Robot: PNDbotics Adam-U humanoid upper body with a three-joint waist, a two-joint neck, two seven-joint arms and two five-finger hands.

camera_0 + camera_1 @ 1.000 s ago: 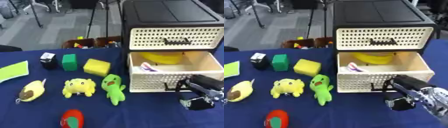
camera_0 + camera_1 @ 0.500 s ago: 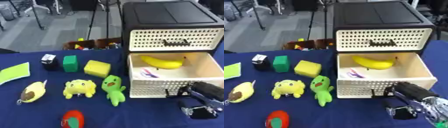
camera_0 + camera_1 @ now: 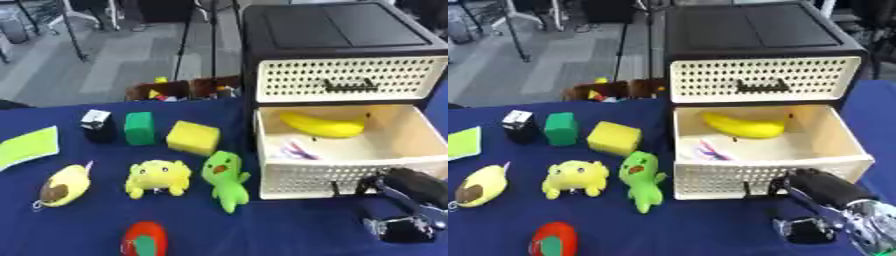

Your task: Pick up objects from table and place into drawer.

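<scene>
The lower drawer (image 3: 763,172) of the black cabinet (image 3: 754,30) stands pulled out, with a yellow banana (image 3: 744,126) and a small pink-and-white item (image 3: 710,149) inside. On the blue table lie a green plush (image 3: 642,180), a yellow plush (image 3: 577,178), a yellow block (image 3: 614,138), a green block (image 3: 561,128), a black-and-white cube (image 3: 518,125), a yellow-brown plush (image 3: 481,186) and a red toy (image 3: 553,240). My right hand (image 3: 826,192) is low at the right, just before the drawer front, open and holding nothing. My left hand does not show.
A lime-green sheet (image 3: 463,142) lies at the table's left edge. Behind the table a brown box (image 3: 614,89) with small toys stands on the floor. The cabinet's upper drawer (image 3: 759,80) is closed.
The drawer has come further out, so the banana now shows fully in the drawer. My right hand has drawn back a little with the drawer front toward the near edge.
</scene>
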